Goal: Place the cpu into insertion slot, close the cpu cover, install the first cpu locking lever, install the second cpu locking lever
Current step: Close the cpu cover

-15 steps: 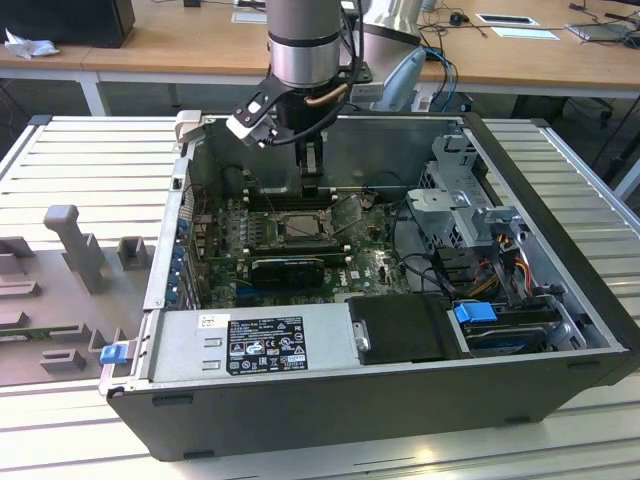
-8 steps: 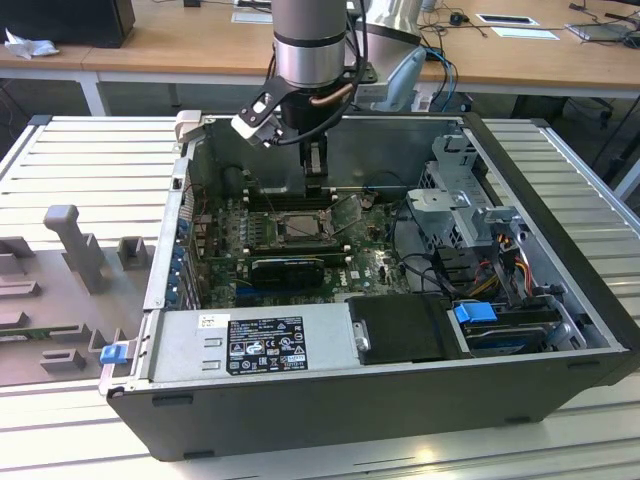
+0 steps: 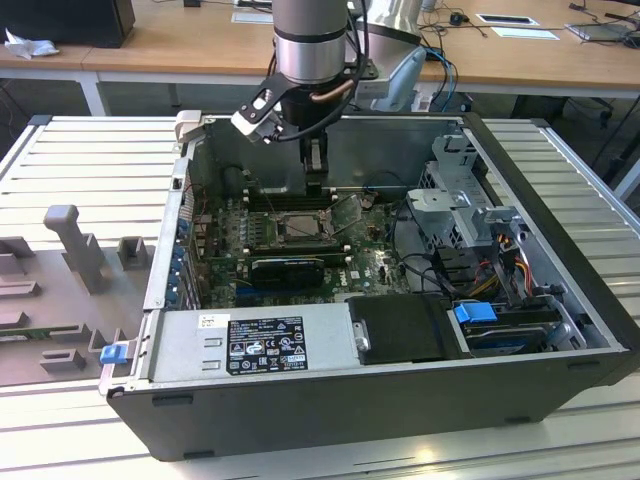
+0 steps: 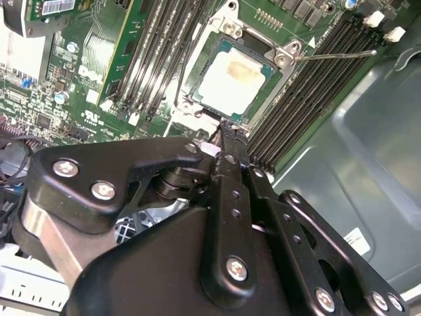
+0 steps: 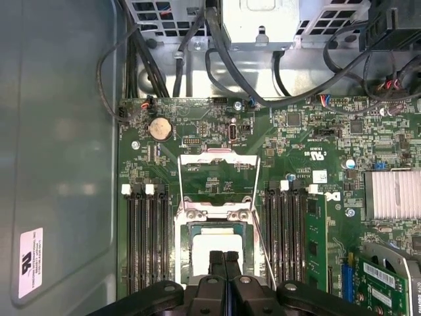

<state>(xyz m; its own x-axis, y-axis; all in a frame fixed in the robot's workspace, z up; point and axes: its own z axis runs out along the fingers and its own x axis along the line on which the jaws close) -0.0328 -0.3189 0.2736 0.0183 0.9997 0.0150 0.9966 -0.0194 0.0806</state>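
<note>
Black metal PC case (image 3: 350,410) lies open on a slatted aluminium table (image 3: 90,150). Grey plastic jigs (image 3: 75,245) sit at the exterior view's left, wooden desks (image 3: 180,45) far behind. Inside along the near edge is a silver PSU box (image 3: 250,340) w/ label. At the exterior view's right are a grey metal drive cage (image 3: 465,200) and black cables (image 5: 223,52).

Green motherboard (image 5: 217,125) covers the case floor. Long black graphics card (image 3: 288,268) sits on the near side of the socket in the exterior view. Black memory slots (image 5: 141,237) run in banks on both sides, hemming the socket in. Finned silver heatsink (image 5: 393,193) and round coin cell (image 5: 158,128) lie further off.

Arm drops in from above. Black gripper (image 5: 223,255) hangs right over the socket, fingers pressed together, nothing between them.

The cpu (image 4: 233,79), a flat square chip w/ pale silvery top and a yellowish smudge, lies flat in the insertion slot (image 4: 197,82), a square dark-rimmed socket. The cpu cover (image 5: 217,157), a thin metal frame w/ big window, stands tilted up on the socket's side toward the drive cage, board showing through it. Thin wire lever (image 4: 335,55) sticks out free over the memory slots.

In the first wrist view the gripper hides part of the cpu. Cannot tell whether its tips touch chip or rim.
</note>
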